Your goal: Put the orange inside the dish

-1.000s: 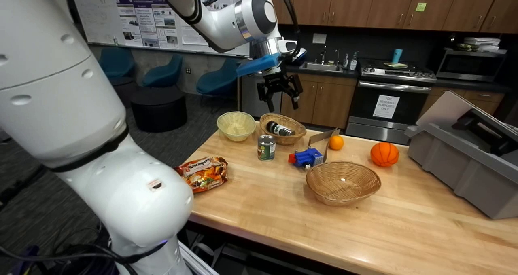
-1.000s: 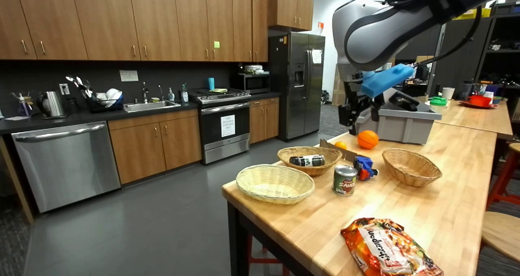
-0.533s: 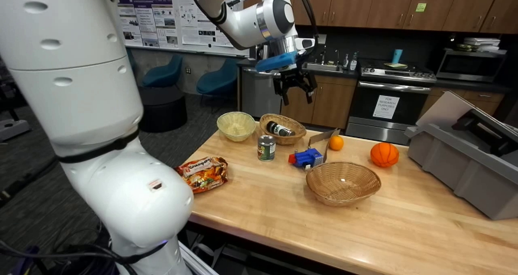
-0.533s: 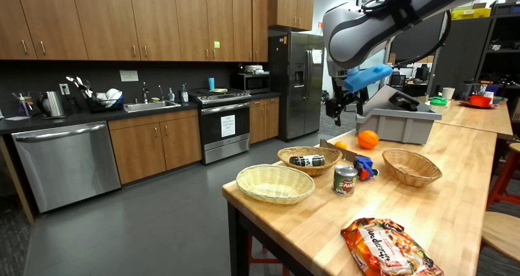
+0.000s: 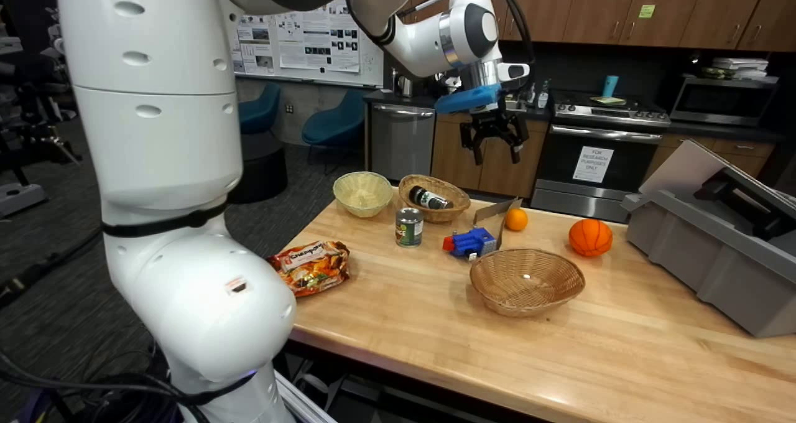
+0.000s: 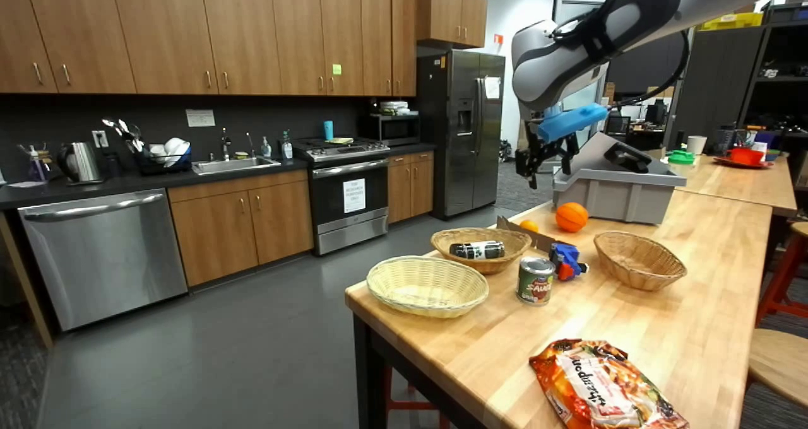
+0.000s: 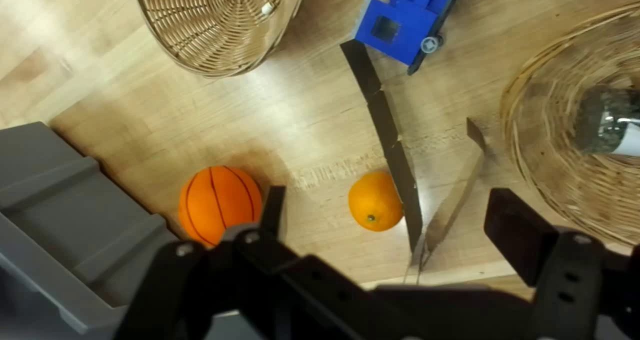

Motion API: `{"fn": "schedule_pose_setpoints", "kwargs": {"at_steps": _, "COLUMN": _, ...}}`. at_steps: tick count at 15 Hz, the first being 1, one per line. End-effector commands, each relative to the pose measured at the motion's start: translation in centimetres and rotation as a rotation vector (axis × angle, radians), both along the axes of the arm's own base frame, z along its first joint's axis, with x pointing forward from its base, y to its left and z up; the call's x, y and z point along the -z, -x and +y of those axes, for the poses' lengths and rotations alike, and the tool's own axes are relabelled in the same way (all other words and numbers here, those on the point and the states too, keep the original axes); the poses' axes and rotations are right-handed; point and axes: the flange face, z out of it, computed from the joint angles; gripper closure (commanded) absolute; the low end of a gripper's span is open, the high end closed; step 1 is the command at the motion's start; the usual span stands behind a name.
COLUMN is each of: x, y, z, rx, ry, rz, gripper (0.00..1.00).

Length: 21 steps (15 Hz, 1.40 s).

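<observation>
The orange [image 5: 516, 219] is small, round and yellow-orange and rests on the table near its far edge, against a brown cardboard strip. It shows between the fingers in the wrist view [image 7: 375, 201], and only its top shows in an exterior view [image 6: 529, 226]. The dish [image 5: 527, 283] is a wide tan-brown woven basket nearer the front, empty but for a tiny white bit; it also shows in the wrist view [image 7: 220, 30]. My gripper [image 5: 497, 155] is open and empty, high above the table near the orange, fingers pointing down. It also shows in an exterior view [image 6: 550, 175].
The cardboard [image 7: 395, 155] stands right beside the orange. A red-orange ball [image 5: 591, 237] and a grey bin [image 5: 703, 255] stand to one side. A blue toy [image 5: 474, 242], a can [image 5: 409, 227], a basket holding a bottle [image 5: 457, 202], a pale basket [image 5: 364, 194] and a snack bag [image 5: 317, 266] are nearby.
The arm has swung so that my open gripper moved rightward in an exterior view, from above the brown basket with the bottle to nearer the orange. The objects on the table have not moved.
</observation>
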Motion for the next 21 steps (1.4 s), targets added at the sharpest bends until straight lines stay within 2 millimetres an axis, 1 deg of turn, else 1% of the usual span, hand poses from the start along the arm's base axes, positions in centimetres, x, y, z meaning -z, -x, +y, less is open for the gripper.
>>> {"fn": "schedule_pose_setpoints", "kwargs": {"at_steps": 1, "x": 1.2, "y": -0.9, "z": -2.7, "rx": 0.028, "ry": -0.019, "rz": 0.026, "gripper": 0.00}}
{"fn": "schedule_pose_setpoints", "kwargs": {"at_steps": 3, "x": 2.2, "y": -1.5, "z": -3.3, "rx": 0.038, "ry": -0.035, "rz": 0.031, "gripper": 0.00}}
{"fn": "schedule_pose_setpoints", "kwargs": {"at_steps": 4, "x": 2.7, "y": -2.0, "z": -3.2, "rx": 0.037, "ry": -0.042, "rz": 0.031, "gripper": 0.00}}
{"fn": "schedule_pose_setpoints", "kwargs": {"at_steps": 10, "x": 4.9, "y": -4.7, "z": -1.6, "rx": 0.022, "ry": -0.089, "rz": 0.014, "gripper": 0.00}}
{"fn": "schedule_pose_setpoints", "kwargs": {"at_steps": 12, "x": 6.1, "y": -5.4, "z": -1.4, "rx": 0.023, "ry": -0.102, "rz": 0.014, "gripper": 0.00}}
{"fn": "schedule_pose_setpoints", "kwargs": {"at_steps": 17, "x": 8.6, "y": -6.1, "z": -2.1, "rx": 0.035, "ry": -0.113, "rz": 0.033, "gripper": 0.00}}
{"fn": "schedule_pose_setpoints", "kwargs": {"at_steps": 21, "x": 9.5, "y": -6.4, "z": -2.4, "rx": 0.034, "ry": -0.108, "rz": 0.048, "gripper": 0.00}}
